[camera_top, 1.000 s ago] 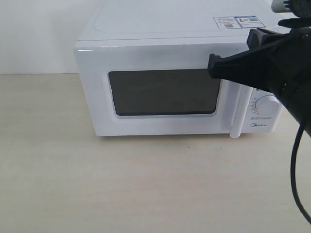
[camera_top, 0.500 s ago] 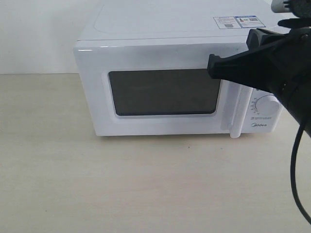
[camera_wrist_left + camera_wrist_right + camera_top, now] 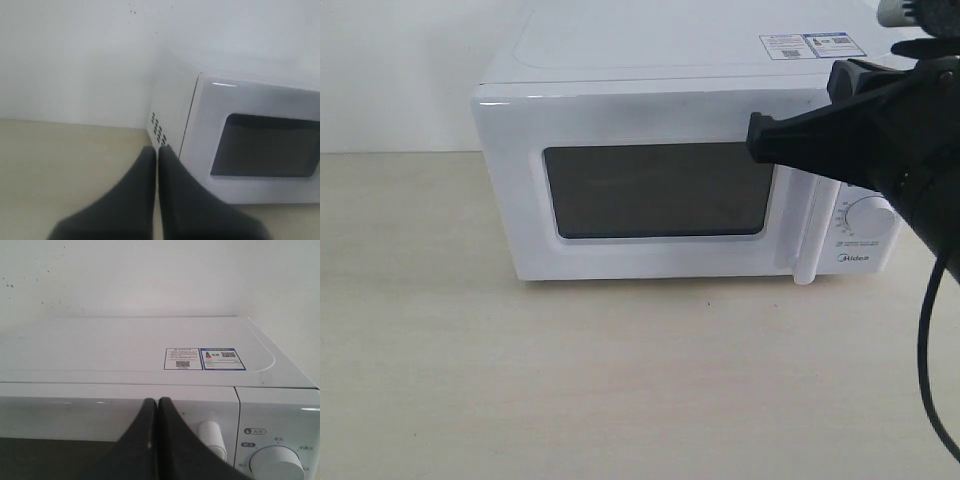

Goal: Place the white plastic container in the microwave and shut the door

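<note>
My left hand's motion is the only news: over the last second nothing else has shifted. My right hand hangs where it was, and the door of the microwave sits just as flush against the body as before.

That hand is pinched fully together and holds nothing. Its tips are in front of the door's upper right corner, just beside the top of the handle. I cannot tell whether they press on the door or hover a hair off it.

My left hand is also pinched shut and empty. It is moving over the desk, off the microwave's left flank and well apart from the door.

The white plastic container shows in none of the views. The desk in front is bare of it, and the window is too dark to see through, so I can only suppose it is inside.

If it is, the shut door and the still right hand suggest the task is done, or as good as done. What remains for me would be drawing the right hand straight back without snagging the handle and tugging the door open again.
</note>
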